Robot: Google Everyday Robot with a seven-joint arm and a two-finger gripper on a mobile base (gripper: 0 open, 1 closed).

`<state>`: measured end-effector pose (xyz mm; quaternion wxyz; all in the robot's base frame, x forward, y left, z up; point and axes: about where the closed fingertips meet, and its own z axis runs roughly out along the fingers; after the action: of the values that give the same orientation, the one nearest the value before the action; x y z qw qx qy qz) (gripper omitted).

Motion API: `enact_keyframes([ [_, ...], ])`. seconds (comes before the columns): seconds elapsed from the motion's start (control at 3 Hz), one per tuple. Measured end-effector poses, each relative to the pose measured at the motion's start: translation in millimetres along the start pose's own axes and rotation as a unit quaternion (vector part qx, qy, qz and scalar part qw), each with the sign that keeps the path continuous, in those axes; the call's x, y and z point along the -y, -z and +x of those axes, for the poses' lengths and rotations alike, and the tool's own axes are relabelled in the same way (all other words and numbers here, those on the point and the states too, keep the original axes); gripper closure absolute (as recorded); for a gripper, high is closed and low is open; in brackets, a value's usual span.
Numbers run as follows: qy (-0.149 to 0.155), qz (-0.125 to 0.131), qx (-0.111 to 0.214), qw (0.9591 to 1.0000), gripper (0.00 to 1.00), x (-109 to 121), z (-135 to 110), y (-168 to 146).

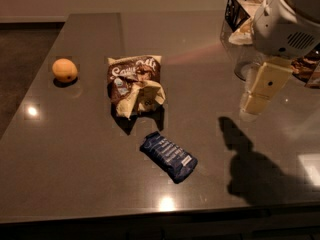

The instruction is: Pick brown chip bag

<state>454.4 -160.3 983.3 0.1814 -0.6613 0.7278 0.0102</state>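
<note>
Your gripper point(255, 103) hangs above the table point(75, 159), well to the right of the bag point(135, 84). From this view you cannot tell whether it is open or closed. The main risk is the blue packet point(168, 156), which lies near the bag on its camera side, a little to the right. A low sweep in could clip it or close on the wrong item. The bag looks crumpled and puffy, so a shallow pinch may slip off the foil or push it along the glossy top. It lies flat, dark brown with cream-yellow folds and white script. An orange point(65, 70) sits to its left.
</note>
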Motion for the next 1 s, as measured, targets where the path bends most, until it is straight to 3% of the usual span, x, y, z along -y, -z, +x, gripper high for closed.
enact_keyframes([
  [0.33, 0.038, -0.028, 0.041, 0.998, 0.0, 6, -48, -20],
  [0.67, 0.04, -0.051, 0.055, 0.9964, 0.0, 8, -85, -48],
  [1.0, -0.002, -0.071, 0.049, 0.9963, 0.0, 12, -115, -82],
])
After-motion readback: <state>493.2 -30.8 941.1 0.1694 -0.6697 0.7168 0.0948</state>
